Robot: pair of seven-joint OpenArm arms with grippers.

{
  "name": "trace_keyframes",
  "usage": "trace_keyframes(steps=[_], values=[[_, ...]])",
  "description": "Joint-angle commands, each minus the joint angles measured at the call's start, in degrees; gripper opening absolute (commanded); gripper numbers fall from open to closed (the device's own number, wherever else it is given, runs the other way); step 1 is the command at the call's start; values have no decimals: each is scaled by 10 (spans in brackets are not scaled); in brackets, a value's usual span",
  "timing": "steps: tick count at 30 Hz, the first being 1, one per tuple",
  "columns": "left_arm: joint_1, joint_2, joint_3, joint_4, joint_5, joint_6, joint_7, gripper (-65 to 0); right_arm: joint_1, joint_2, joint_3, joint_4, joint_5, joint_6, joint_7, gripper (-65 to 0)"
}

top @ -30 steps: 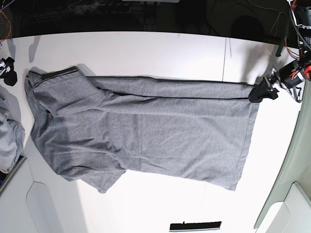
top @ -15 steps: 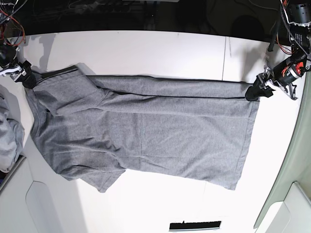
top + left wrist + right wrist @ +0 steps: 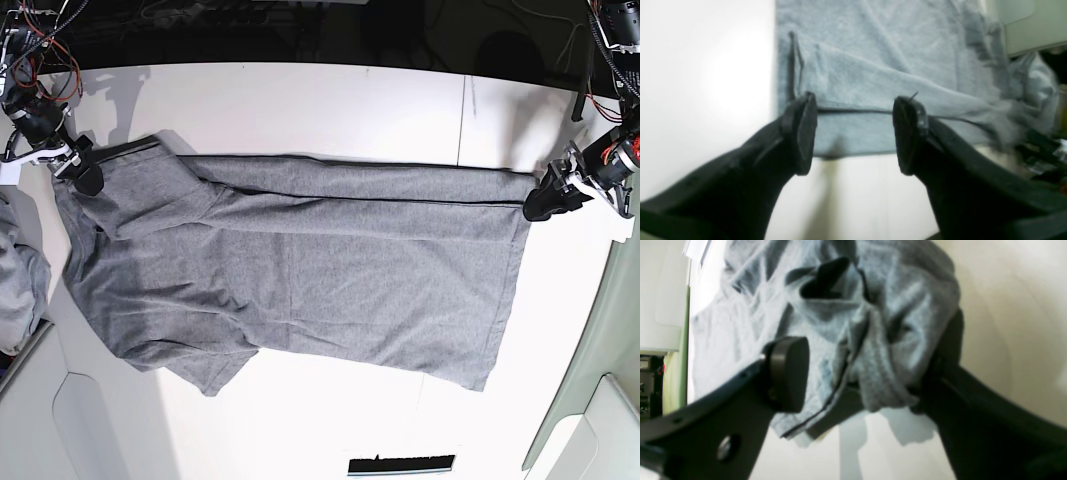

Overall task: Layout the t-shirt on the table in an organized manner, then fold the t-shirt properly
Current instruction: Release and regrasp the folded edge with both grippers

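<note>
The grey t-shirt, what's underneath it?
The t-shirt lies spread on the white table, which shows all around it. Whatever else might be under the cloth is covered and cannot be seen.

I see a heather-grey, soft matt knit cotton t-shirt (image 3: 300,270) on a smooth, slightly glossy white table (image 3: 300,110); black gripper fingers (image 3: 800,133) look matt plastic.

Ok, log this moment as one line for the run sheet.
t-shirt: spread on table, far edge folded over | left gripper: open at hem corner | right gripper: open around bunched shoulder cloth | fold: in progress
</note>
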Motion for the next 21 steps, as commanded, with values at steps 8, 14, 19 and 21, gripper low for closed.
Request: trace_keyframes(steps=[8, 14, 19, 21], values=[[-5, -8, -3, 2, 93, 25, -84, -264, 24, 5, -7, 7, 6, 4, -5, -216], [-19, 1, 27, -38, 155, 43, -133, -264, 25, 5, -7, 7, 8, 4, -9, -216], [-58, 5, 70, -88, 165, 54, -154, -264, 24, 5, -7, 7, 8, 4, -11, -216], [-69, 11, 70, -90, 165, 58, -152, -264, 24, 5, -7, 7, 8, 4, -12, -216]])
